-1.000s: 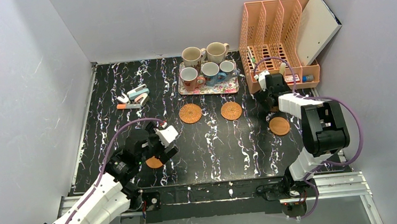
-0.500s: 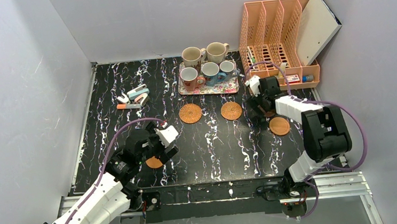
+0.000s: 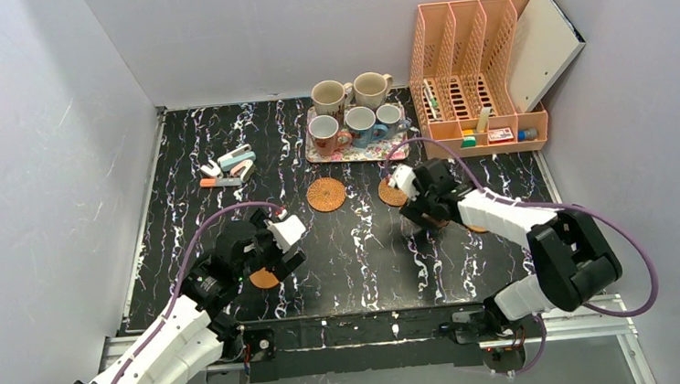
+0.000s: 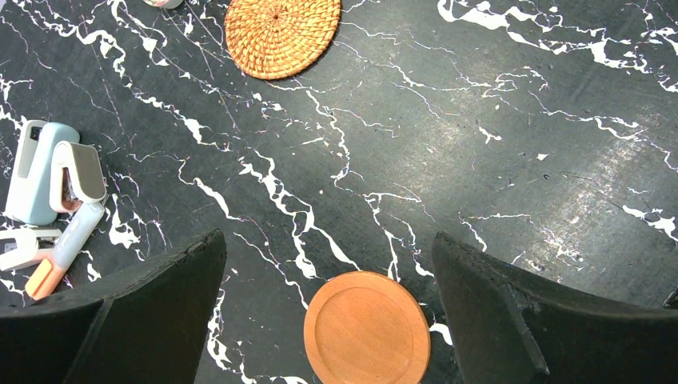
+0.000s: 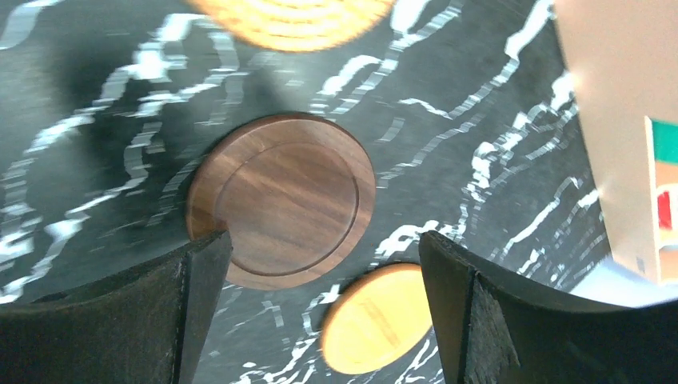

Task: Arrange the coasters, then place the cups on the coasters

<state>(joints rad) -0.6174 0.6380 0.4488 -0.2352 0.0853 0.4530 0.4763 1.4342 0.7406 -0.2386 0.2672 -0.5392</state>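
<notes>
Right gripper [image 5: 316, 248] spread wide, empty, sliding dark wood coaster [image 5: 281, 200] over table with a fingertip. Smooth orange coaster [image 5: 376, 320] just beside it, nearer wrist; woven coaster [image 5: 292, 20] beyond fingertips, blurred. Left gripper [image 4: 328, 248] spread wide, empty; orange-brown coaster [image 4: 366, 330] flat on table [image 4: 480, 120] beneath gap between fingers. Cups [image 3: 360, 120] well ahead, on floral tray [image 3: 388, 153].
</notes>
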